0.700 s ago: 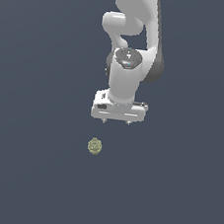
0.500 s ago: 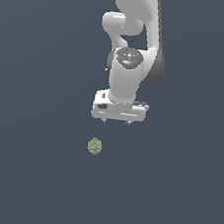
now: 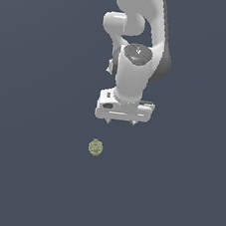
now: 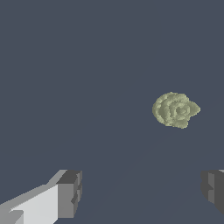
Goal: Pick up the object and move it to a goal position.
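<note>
One object (image 3: 95, 147) lies apart from the gripper (image 3: 120, 121) — fingers (image 4: 70, 192) spread, nothing between.

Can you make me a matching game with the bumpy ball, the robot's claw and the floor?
Things:
1. bumpy ball
2. claw
3. floor

Descriptions:
A. plain dark blue-grey
B. olive-green, lying alone
C. open, holding nothing

Pairs: 1-B, 2-C, 3-A

Plain slate-grey floor (image 3: 27, 174) (one object (image 3: 95, 147) on it)
</note>
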`<control>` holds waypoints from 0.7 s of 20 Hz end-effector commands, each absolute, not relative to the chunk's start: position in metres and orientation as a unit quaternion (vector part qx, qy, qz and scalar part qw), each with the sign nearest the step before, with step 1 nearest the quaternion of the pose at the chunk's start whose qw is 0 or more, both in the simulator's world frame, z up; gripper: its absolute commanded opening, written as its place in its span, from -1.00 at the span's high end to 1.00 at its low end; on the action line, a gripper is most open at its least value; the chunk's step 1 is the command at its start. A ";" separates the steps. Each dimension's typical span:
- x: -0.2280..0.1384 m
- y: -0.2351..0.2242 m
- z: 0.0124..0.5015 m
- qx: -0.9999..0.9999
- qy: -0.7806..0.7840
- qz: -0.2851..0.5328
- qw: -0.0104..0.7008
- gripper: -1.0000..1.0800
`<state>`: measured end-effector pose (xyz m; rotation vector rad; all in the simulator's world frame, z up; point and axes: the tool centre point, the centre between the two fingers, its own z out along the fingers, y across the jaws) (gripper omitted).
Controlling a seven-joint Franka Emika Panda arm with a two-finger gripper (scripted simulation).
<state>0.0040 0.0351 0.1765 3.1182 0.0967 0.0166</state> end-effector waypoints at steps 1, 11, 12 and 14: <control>0.004 0.035 0.176 0.999 0.030 0.005 0.011 -0.92; 0.019 0.017 0.161 0.999 -0.037 0.004 0.006 -0.92; 0.021 0.013 0.158 0.999 -0.049 0.003 0.005 -0.92; 0.027 0.006 0.151 0.997 -0.076 0.003 0.004 -0.92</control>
